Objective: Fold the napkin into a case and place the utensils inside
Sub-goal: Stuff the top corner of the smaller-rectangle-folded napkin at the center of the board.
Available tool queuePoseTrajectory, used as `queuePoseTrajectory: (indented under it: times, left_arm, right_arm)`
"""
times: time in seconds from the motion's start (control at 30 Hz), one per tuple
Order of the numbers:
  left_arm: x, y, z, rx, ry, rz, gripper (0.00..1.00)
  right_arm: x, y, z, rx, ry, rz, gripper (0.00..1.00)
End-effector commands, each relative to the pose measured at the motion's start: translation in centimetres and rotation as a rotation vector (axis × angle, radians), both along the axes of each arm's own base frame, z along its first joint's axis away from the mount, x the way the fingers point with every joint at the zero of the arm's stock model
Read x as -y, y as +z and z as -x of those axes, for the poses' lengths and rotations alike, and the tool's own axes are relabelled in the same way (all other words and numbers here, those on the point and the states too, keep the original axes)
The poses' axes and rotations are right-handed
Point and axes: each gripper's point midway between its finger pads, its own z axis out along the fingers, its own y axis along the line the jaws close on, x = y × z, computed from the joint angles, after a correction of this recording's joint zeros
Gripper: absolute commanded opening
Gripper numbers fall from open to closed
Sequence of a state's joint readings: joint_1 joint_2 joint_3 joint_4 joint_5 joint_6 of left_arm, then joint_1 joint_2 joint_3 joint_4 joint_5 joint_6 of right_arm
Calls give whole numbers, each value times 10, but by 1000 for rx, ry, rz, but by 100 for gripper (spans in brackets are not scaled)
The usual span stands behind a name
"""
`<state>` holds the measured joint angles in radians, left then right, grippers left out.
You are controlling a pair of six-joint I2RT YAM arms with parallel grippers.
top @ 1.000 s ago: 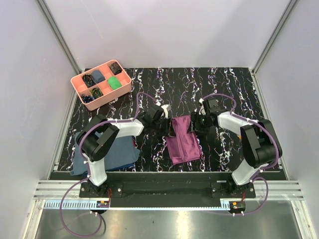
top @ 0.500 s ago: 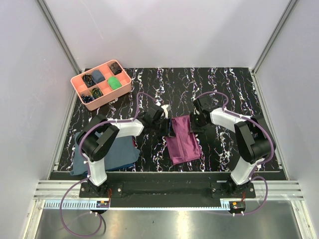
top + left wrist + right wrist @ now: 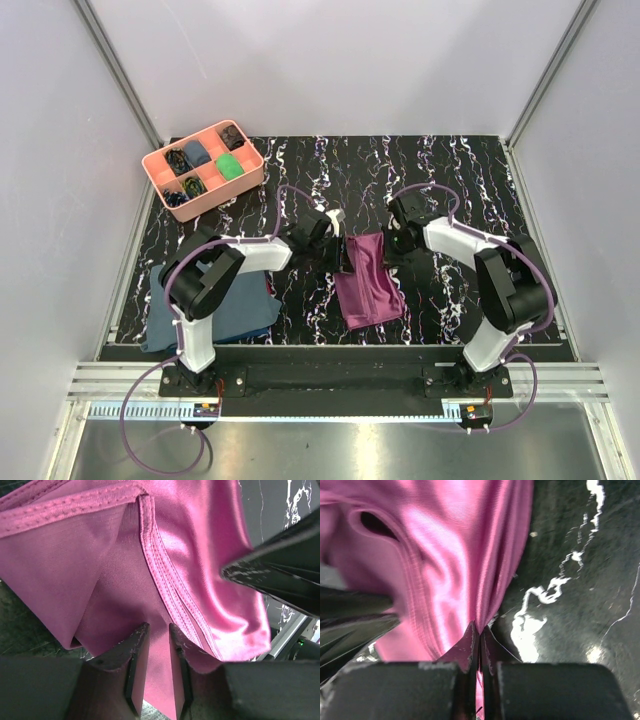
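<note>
The plum-purple napkin [image 3: 368, 285] lies folded into a narrow oblong at the table's middle, its far end lifted and rumpled. My left gripper [image 3: 341, 254] is at its far left edge. In the left wrist view the fingers [image 3: 137, 650] stand a narrow gap apart around a layer of the napkin [image 3: 200, 555], so the left gripper [image 3: 159, 630] is still open. My right gripper [image 3: 392, 246] is at the napkin's right edge. In the right wrist view the right gripper [image 3: 480, 628] is shut on a pinched fold of the napkin [image 3: 450, 555]. The utensils are out of view.
A pink compartment tray [image 3: 158, 172] with small items stands at the back left. A slate-blue cloth [image 3: 235, 300] lies under the left arm, with a bit of red cloth [image 3: 268, 288] at its edge. The right arm's dark finger [image 3: 280, 575] shows in the left wrist view.
The right gripper swung in to the napkin's right edge and shut on the cloth. The left jaws have narrowed around the napkin's left edge.
</note>
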<state>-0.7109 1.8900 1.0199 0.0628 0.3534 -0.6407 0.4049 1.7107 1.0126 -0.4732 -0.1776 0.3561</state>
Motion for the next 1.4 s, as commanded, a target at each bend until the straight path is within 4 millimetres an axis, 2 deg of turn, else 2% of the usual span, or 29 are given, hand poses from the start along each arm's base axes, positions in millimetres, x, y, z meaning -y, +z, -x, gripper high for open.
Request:
queuePoseTrajectory:
  times: [0.0,0.17,0.37,0.47,0.53,0.77,0.93,1.07,1.1,1.23,1.37]
  left_arm:
    - [7,-6,-4,6,-4,5,28]
    - [9,-8,-4,5,-7,4,26]
    - [11,-4,-2,15,-11,12,25]
    - [11,-3,-1,17,-13,15,25]
    - [11,-2,0,20,-14,18,25]
    - [8,0,4,24,-13,29,25]
    - [9,11,6,33,-21,56,25]
    - [10,21,10,40,-21,92,31]
    - [10,31,10,55,-19,108,32]
    - [-3,49,9,101,13,92,33]
    - [-18,40,4,74,28,46,26]
  right_arm:
    - [-23,36,4,44,16,-113,0]
    - [-50,48,10,24,10,-169,0]
    - [-77,42,10,-9,-25,-209,0]
    - [-83,40,6,-10,-57,-236,0]
    - [-86,40,2,-2,-56,-240,0]
    - [-86,14,2,-53,-98,-221,0]
    - [-84,1,4,-75,-167,-222,0]
    - [-83,-3,5,-92,-195,-217,0]
    - [-83,-3,5,-91,-195,-218,0]
    - [-80,0,4,-75,-192,-207,0]
    - [-77,-1,6,-77,-186,-190,0]
